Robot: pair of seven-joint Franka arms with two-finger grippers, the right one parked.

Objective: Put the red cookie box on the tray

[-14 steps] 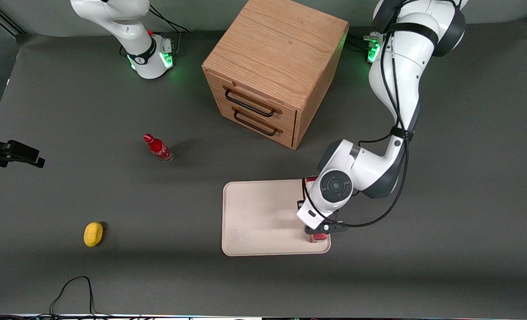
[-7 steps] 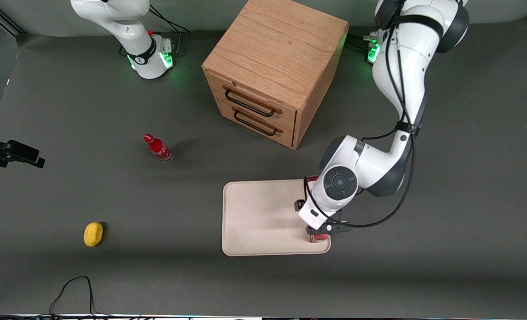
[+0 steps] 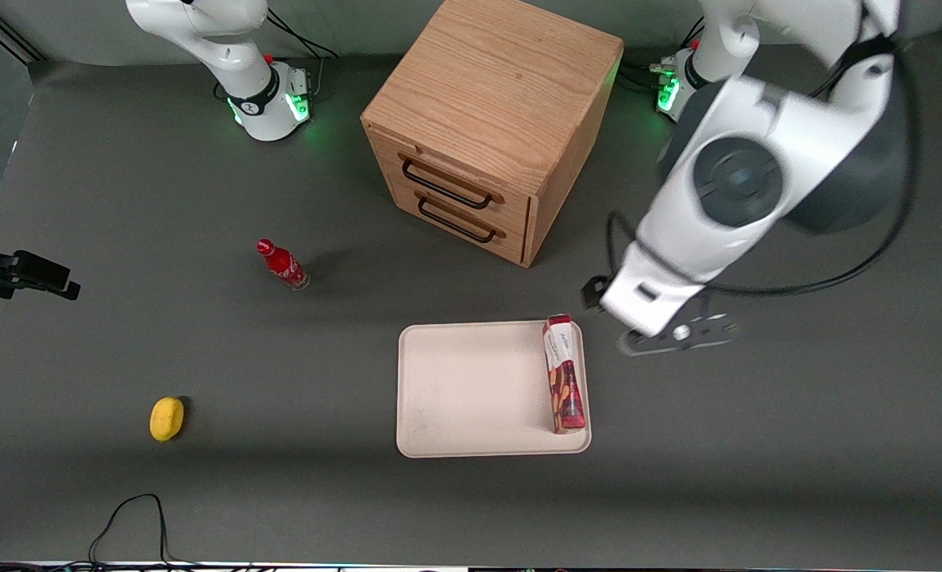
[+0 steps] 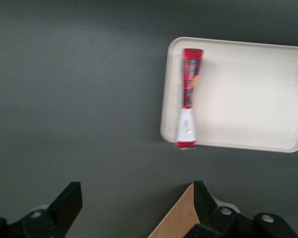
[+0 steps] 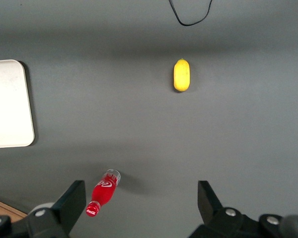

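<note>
- one red cookie box point(image 3: 563, 373) lies flat on the tray point(image 3: 471, 389), along the tray's short edge at the working arm's end; its white-label end point(image 4: 185, 126) reaches the rim nearest the wooden drawer cabinet point(image 3: 491, 127).
- most of the tray's cream surface beside the box is bare, toward the parked arm's end.
- gripper point(image 4: 134, 210) hangs high over the dark worktop point(image 3: 797, 445), off the tray toward the working arm's end and well apart from the box; fingers point(image 4: 69, 203) spread wide with nothing between them.
- cabinet stands farther from the front camera than the tray, turned at an angle, two black-handled drawers shut; a strip of worktop separates it from the tray.
- small red bottle point(image 3: 282, 264) stands on the worktop toward the parked arm's end.
- yellow object point(image 3: 166, 419) lies nearer the front camera than the bottle, well apart from the tray.
- black cable point(image 3: 129, 516) loops at the worktop edge nearest the front camera.
- worktop is a plain dark grey mat, with broad open stretches around the tray.
</note>
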